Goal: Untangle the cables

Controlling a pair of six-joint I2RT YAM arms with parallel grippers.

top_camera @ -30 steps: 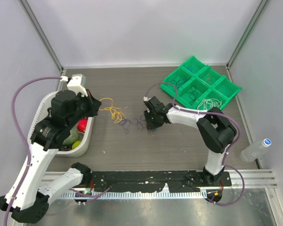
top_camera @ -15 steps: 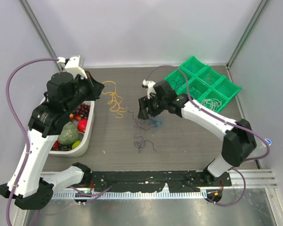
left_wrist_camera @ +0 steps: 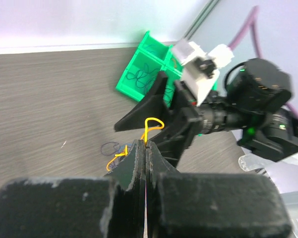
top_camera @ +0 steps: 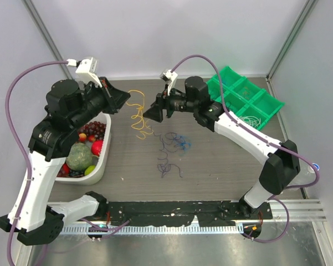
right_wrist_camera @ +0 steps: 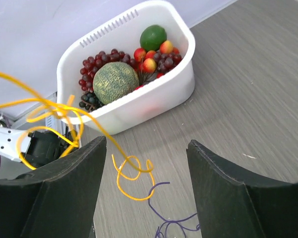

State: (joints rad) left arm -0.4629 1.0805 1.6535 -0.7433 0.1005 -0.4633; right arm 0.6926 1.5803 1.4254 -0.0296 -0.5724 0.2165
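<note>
Cables sit in the middle of the surface. The left claw is up in the air. Its fingers are pressed tight together, and they pinch the yellow cable at its top. The left wrist view shows a small yellow loop poking out just above the closed tips. From there the yellow cable hangs down in curls to the surface.

The right claw is up in the air too, just beside the hanging yellow cable. Its two fingers are spread wide apart and hold nothing. In the right wrist view the yellow cable crosses in front of the gap between them.

The purple cables lie loose on the surface below the right claw. A blue cable lies right next to them. The low end of the yellow cable comes close to the purple ones, but I cannot tell if they are hooked together.

A green tray at the far right has more cables in its boxes. A white bin with toy fruit sits on the left.
</note>
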